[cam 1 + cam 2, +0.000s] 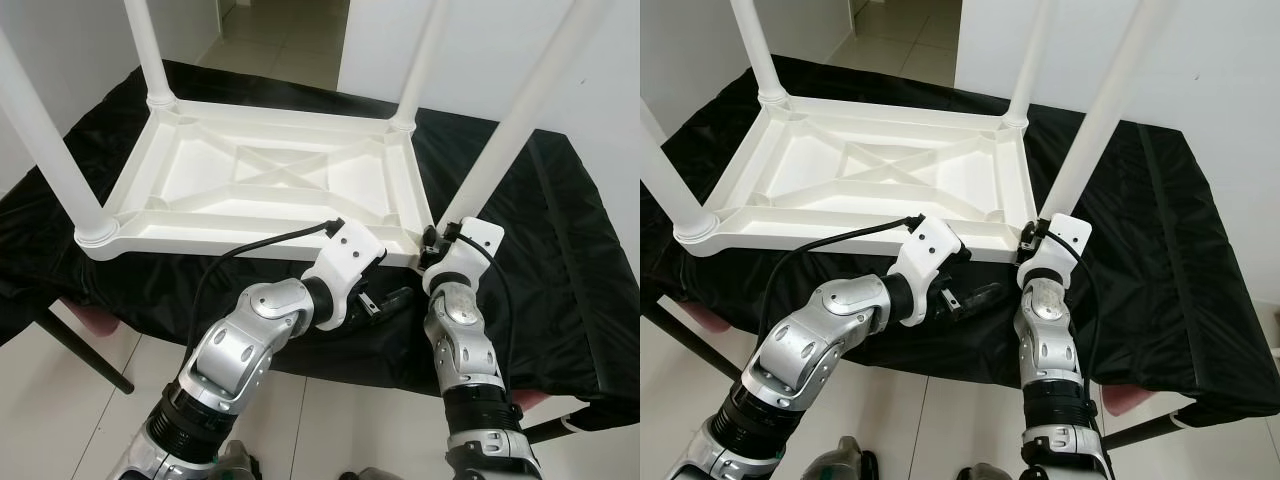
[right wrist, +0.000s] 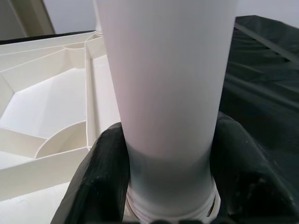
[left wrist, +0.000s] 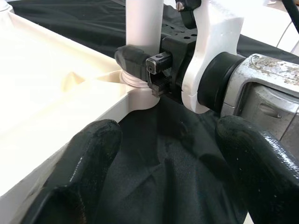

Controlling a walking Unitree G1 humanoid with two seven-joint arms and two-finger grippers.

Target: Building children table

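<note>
Four white legs stand up from the upturned table top [image 1: 270,180], which lies underside-up on a black cloth [image 1: 560,260], and I use that table top as my landmark. At its near right corner, the one closest to my right arm, the right gripper [image 3: 140,63] is closed around the base of the near right leg [image 1: 510,130], just above the threaded collar where the leg enters the corner socket [image 3: 135,93]; in the right wrist view both black fingers [image 2: 100,177] press on either side of the white tube. The leg's long axis runs up and away from the table top, leaning slightly outward, and the gripper crosses it at about a right angle, so I judge any turning or pressing should go along that axis, down into the socket. A little thread shows at the collar, so I judge the leg is not fully seated. My left gripper [image 1: 385,303] hovers just off the near edge of the table top, beside the same corner, spread wide and holding nothing, pointing at the leg's base. The right arm has the leg; the left is close enough to steady the corner. The other three legs look seated already.
</note>
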